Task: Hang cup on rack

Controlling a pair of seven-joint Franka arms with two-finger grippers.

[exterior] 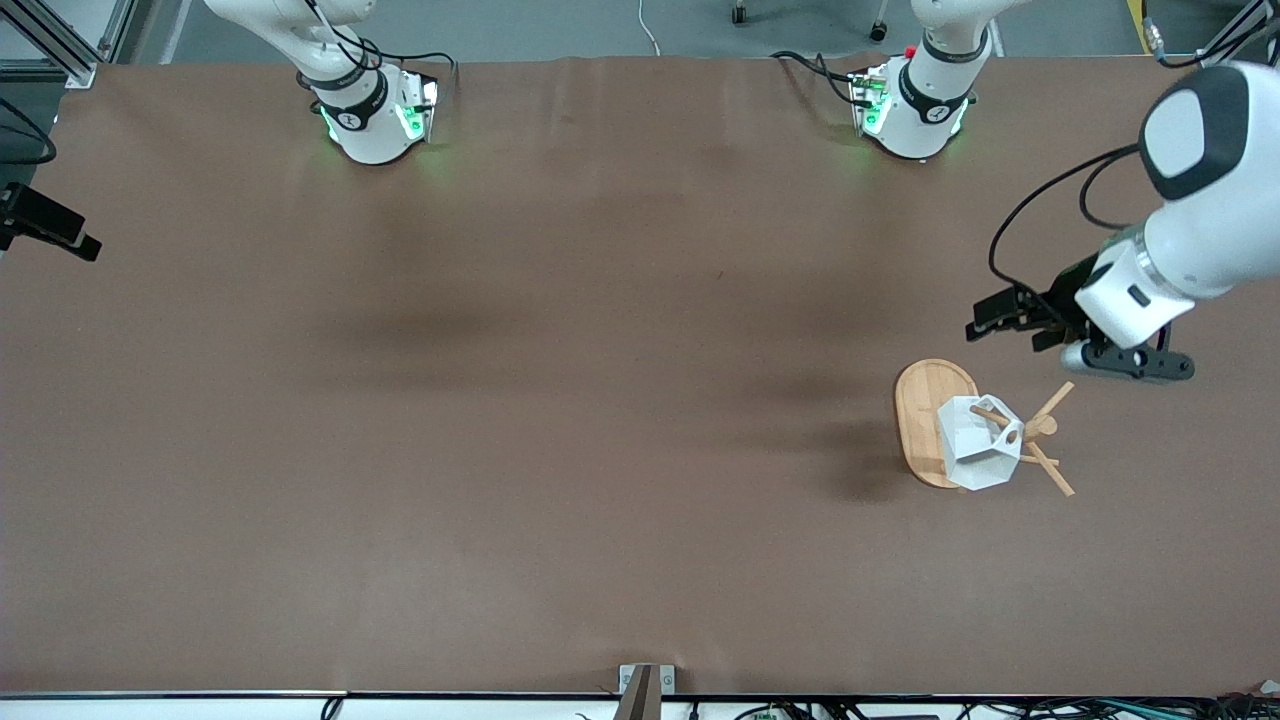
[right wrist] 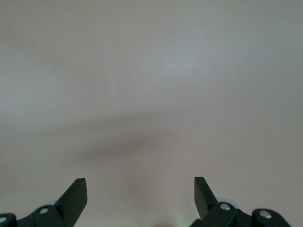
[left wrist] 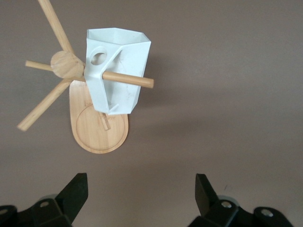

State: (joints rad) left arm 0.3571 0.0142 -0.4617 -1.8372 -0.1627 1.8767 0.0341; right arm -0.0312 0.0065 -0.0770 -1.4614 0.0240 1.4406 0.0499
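The white faceted cup (exterior: 975, 445) hangs by its handle hole on a thin peg (left wrist: 128, 79) of the bamboo rack (exterior: 920, 410). The rack stands toward the left arm's end of the table. In the left wrist view the cup (left wrist: 118, 71) tilts over the rack's oval base (left wrist: 99, 132), beside the round post top (left wrist: 66, 64). My left gripper (exterior: 1005, 318) hovers over bare table beside the rack, open and empty (left wrist: 141, 189), apart from the cup. My right gripper (right wrist: 140, 191) is open over bare table with nothing between its fingers. It is at the left edge of the front view.
Both arm bases (exterior: 370, 110) (exterior: 915, 105) stand along the table edge farthest from the front camera. My right gripper (exterior: 45, 225) juts in at the right arm's end. Brown tabletop (exterior: 560, 400) spreads around the rack.
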